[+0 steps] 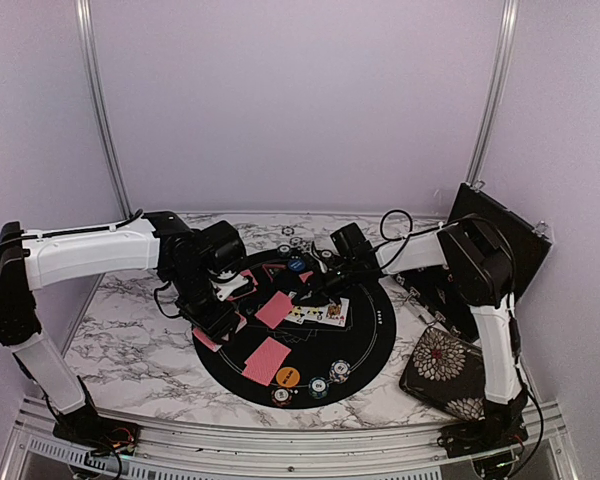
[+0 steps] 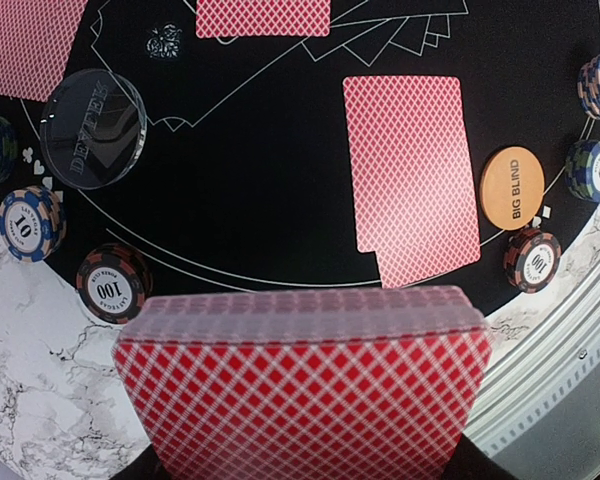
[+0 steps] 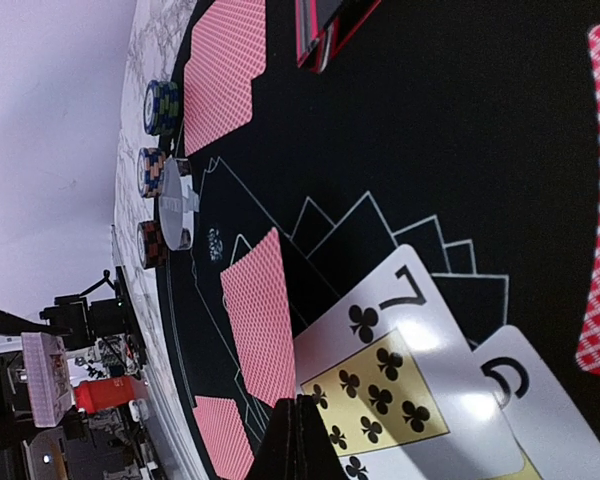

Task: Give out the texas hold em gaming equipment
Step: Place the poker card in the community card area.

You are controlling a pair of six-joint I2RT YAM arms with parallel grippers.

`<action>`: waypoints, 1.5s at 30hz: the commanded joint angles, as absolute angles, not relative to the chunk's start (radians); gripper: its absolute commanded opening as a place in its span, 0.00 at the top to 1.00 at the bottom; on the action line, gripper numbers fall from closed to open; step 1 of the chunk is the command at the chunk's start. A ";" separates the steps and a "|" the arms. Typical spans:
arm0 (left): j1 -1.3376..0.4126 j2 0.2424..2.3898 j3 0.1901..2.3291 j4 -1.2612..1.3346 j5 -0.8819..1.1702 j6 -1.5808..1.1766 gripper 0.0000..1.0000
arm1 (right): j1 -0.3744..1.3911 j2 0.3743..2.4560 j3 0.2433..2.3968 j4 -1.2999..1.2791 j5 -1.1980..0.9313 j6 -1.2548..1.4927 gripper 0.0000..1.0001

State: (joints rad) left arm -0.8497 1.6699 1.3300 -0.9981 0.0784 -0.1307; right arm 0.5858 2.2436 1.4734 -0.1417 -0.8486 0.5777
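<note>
Worktop [image 1: 130, 330]: white stone-look surface with grey veins, smooth, faint sheen.
Round black mat [image 2: 280, 200]: matt, cloth-like, with thin white lines printed flat on it.
Deck of red lattice-backed playing cards [image 2: 305, 400], in my grip: smooth coated card with a slight gloss; the stacked edges look pale and frosted.
Face-up seven of clubs card [image 3: 390, 380]: glossy white face, catching glare.
Clear round dealer disc [image 2: 92, 128]: transparent plastic, polished.
Orange round big-blind disc [image 2: 512, 187]: smooth, matt plastic.
Black striped poker chip [image 2: 112, 283]: dull moulded rim, smooth printed centre.
Floral square pouch [image 1: 442, 365]: cloth look, matt.
My left arm's white shell [image 1: 80, 250]: hard plastic, smooth.
Near-edge rail [image 1: 280, 440]: bare silver metal.
</note>
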 commanded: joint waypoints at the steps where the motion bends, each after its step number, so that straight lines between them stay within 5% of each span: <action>1: -0.844 1.639 1.327 -1.005 0.084 -0.128 0.56 | 0.577 2.267 1.535 -0.185 -0.800 0.546 1.00; 28: -0.844 1.635 1.326 -1.006 0.086 -0.130 0.56 | 0.574 2.212 1.554 -0.281 -0.668 0.493 0.85; 36: -0.843 1.636 1.333 -1.006 0.087 -0.130 0.56 | 0.572 2.109 1.485 -0.280 -0.622 0.491 0.73; 45: -0.845 1.649 1.349 -1.006 0.093 -0.128 0.56 | 0.640 1.969 1.314 0.005 -0.782 0.703 0.50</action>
